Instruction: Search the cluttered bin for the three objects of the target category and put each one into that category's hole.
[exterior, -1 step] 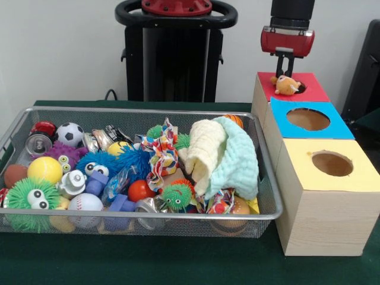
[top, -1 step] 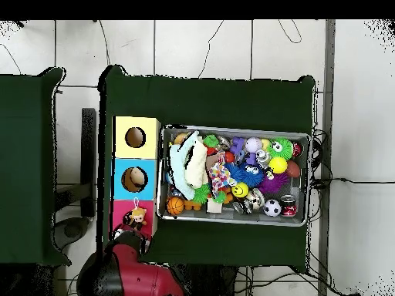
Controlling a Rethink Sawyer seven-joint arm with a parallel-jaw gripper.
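You are at the drop-off step: your end effector [exterior, -1 step: 286, 66] hangs over the red box [exterior, -1 step: 309, 89], directly above a small orange plush toy [exterior, -1 step: 287, 85] that sits at the rim of the red hole. Whether the narrow fingers grip the toy or have let go, you cannot tell. The toy is not fully inside, so the next move calls for making sure it falls through, then going back to the wire bin [exterior, -1 step: 59, 221] on the green tabletop [exterior, -1 step: 178, 261] for another plush.
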